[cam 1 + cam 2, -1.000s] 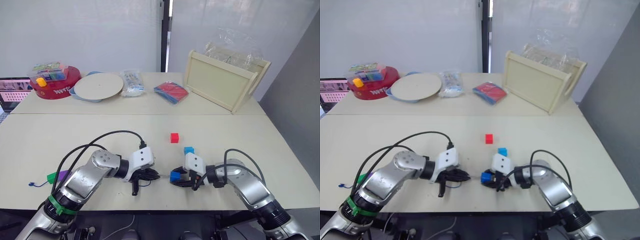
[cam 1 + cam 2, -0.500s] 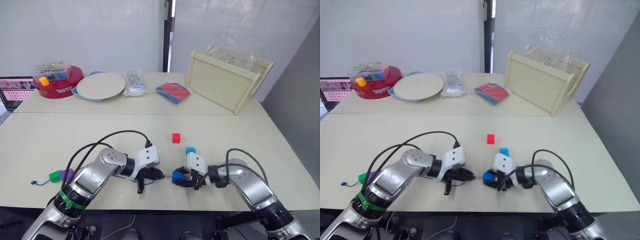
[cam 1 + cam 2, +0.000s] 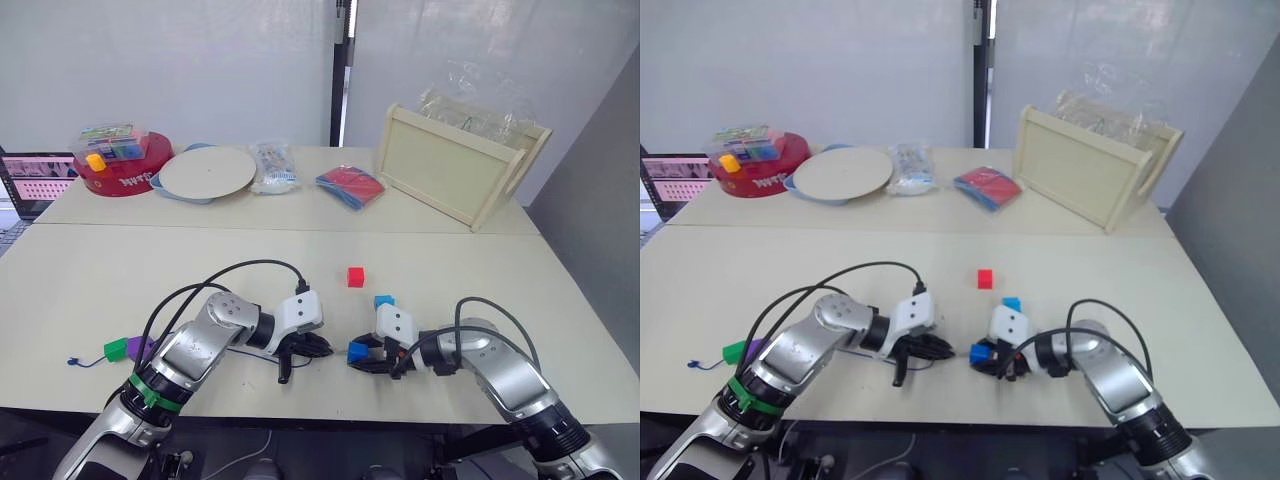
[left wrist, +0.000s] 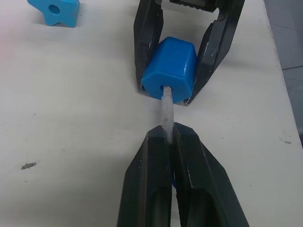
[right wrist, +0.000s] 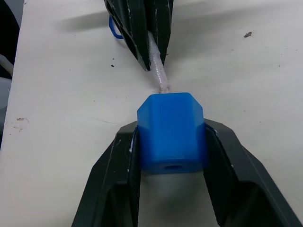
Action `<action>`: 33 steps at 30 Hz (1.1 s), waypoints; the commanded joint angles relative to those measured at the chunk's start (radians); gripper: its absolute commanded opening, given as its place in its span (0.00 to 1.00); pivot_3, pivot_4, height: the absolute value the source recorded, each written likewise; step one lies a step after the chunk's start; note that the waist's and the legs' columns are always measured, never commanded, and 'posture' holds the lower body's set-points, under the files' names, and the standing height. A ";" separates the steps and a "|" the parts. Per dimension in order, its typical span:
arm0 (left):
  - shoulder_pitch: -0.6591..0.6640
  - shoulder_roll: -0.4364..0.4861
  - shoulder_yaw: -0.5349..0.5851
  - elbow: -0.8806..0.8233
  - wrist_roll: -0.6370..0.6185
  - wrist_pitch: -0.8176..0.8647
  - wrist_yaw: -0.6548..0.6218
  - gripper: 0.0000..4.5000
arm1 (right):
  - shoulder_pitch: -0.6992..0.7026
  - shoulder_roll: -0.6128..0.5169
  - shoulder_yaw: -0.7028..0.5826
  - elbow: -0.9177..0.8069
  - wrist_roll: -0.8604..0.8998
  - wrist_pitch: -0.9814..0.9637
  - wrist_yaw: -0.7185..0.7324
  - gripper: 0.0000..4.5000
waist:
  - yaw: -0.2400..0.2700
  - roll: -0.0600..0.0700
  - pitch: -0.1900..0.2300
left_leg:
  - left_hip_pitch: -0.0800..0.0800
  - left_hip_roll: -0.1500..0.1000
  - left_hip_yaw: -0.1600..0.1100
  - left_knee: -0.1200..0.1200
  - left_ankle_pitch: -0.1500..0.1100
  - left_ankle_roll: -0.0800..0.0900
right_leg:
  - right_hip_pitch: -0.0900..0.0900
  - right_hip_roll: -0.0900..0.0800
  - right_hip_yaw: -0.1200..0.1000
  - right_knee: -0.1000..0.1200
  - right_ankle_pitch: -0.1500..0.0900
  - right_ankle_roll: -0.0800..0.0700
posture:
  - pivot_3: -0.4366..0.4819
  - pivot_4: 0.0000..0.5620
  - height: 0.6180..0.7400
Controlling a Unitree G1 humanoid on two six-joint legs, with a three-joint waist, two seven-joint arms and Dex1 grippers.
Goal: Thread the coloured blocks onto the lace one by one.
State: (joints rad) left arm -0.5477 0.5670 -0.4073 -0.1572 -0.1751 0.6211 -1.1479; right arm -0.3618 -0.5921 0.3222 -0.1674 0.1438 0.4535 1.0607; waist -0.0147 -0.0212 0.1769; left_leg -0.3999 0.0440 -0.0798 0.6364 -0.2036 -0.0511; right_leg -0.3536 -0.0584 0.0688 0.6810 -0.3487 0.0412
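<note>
My right gripper (image 5: 170, 128) is shut on the dark blue block (image 4: 170, 71), holding it just above the table near the front edge. My left gripper (image 4: 166, 137) is shut on the lace's pale tip (image 4: 166, 109), and the tip's end sits in the block's hole. The lace's dark-blue cord (image 5: 113, 29) loops behind the left fingers. At the far left, the green block (image 3: 115, 350) and purple block (image 3: 136, 347) lie side by side near the lace's knotted end (image 3: 72, 361). The red block (image 3: 354, 276) and light blue block (image 3: 383, 301) lie loose behind the grippers.
On the back table stand a red round tub (image 3: 115, 170), a pale plate (image 3: 208, 172), a clear packet (image 3: 273, 165), a red-and-blue pack (image 3: 348, 185) and a wooden tray (image 3: 455, 165). A laptop (image 3: 30, 180) sits at the far left.
The camera has shifted a little. My left gripper has moved right with the lace tip, closing the gap to the dark blue block. The right gripper has stayed put.
</note>
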 commanded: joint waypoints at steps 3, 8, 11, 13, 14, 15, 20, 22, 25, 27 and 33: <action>0.017 0.006 -0.022 -0.057 -0.044 -0.037 -0.067 0.00 | -0.008 0.034 0.047 0.048 -0.004 0.010 0.013 0.29 | -0.007 0.000 0.000 | 0.000 0.000 0.000 0.000 0.000 0.000 | 0.000 0.000 0.000 0.000 0.000 0.000 | 0.48 0.27 1.00; 0.041 0.020 -0.017 -0.061 -0.037 -0.049 -0.061 0.00 | -0.021 0.023 0.052 0.051 -0.010 0.009 0.040 0.29 | -0.016 0.000 0.000 | 0.001 0.001 0.000 -0.002 0.000 0.000 | 0.000 0.001 0.000 0.000 0.000 0.000 | 0.48 0.27 1.00; 0.052 0.018 -0.011 -0.076 -0.041 -0.043 -0.053 0.00 | -0.022 0.016 0.056 0.049 -0.016 0.010 0.047 0.29 | -0.016 0.000 0.000 | 0.001 0.001 0.000 -0.002 0.000 0.000 | 0.000 0.001 0.000 -0.001 0.000 0.000 | 0.48 0.27 1.00; 0.057 0.017 -0.010 -0.079 -0.043 -0.041 -0.052 0.00 | -0.024 0.014 0.059 0.048 -0.020 0.009 0.050 0.29 | -0.016 0.000 0.000 | 0.001 0.001 0.000 -0.002 0.000 0.000 | 0.000 0.001 0.000 -0.001 0.000 0.000 | 0.48 0.27 1.00; 0.059 0.015 -0.009 -0.077 -0.041 -0.043 -0.049 0.00 | -0.025 0.013 0.062 0.046 -0.022 0.009 0.052 0.29 | -0.016 0.000 0.000 | 0.001 0.001 0.000 -0.002 0.000 0.000 | 0.000 0.001 0.000 -0.001 0.000 0.000 | 0.48 0.27 1.00; 0.059 0.010 -0.009 -0.073 -0.038 -0.044 -0.044 0.00 | -0.027 0.011 0.066 0.041 -0.023 0.010 0.056 0.29 | -0.016 0.000 0.000 | 0.001 0.001 0.000 -0.002 0.000 0.000 | 0.000 0.001 0.000 -0.001 0.000 0.000 | 0.48 0.27 1.00; 0.046 -0.018 -0.030 -0.056 -0.026 -0.051 -0.037 0.00 | -0.031 0.016 0.076 0.013 -0.016 0.020 0.058 0.29 | -0.015 0.000 0.000 | 0.000 0.001 0.000 -0.002 0.000 0.000 | 0.000 0.001 0.000 -0.001 0.000 0.000 | 0.48 0.27 1.00; 0.040 -0.034 -0.040 -0.047 -0.020 -0.054 -0.035 0.00 | -0.033 0.021 0.076 0.008 -0.017 0.024 0.054 0.29 | -0.014 0.000 0.000 | 0.000 0.001 0.000 -0.002 0.000 0.000 | 0.000 0.001 0.000 -0.001 0.000 0.000 | 0.48 0.27 1.00; 0.030 -0.059 -0.047 -0.026 -0.009 -0.062 -0.034 0.00 | -0.035 0.026 0.076 0.006 -0.019 0.029 0.053 0.29 | -0.013 0.000 0.000 | 0.000 0.001 0.000 -0.002 0.000 0.000 | 0.000 0.001 0.000 -0.001 0.000 0.000 | 0.48 0.27 1.00; 0.020 -0.074 -0.051 -0.012 -0.005 -0.069 -0.034 0.00 | -0.035 0.029 0.078 0.004 -0.021 0.031 0.052 0.29 | -0.014 0.000 0.000 | 0.000 0.001 0.000 -0.002 0.000 0.000 | -0.001 0.001 0.000 -0.001 0.000 0.000 | 0.48 0.27 1.00; 0.010 -0.086 -0.049 0.002 0.004 -0.078 -0.042 0.00 | -0.030 0.036 0.077 -0.003 -0.029 0.038 0.039 0.29 | -0.016 0.000 0.000 | 0.000 0.001 0.000 -0.002 0.000 0.000 | -0.001 0.001 0.000 -0.001 0.000 0.000 | 0.48 0.27 1.00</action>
State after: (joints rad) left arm -0.5229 0.5127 -0.4230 -0.1137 -0.1397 0.5725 -1.1616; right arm -0.4005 -0.5731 0.3581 -0.1668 0.1234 0.4782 1.1152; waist -0.0303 -0.0213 0.1768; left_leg -0.3996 0.0449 -0.0797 0.6344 -0.2039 -0.0507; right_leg -0.3542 -0.0577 0.0688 0.6800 -0.3487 0.0412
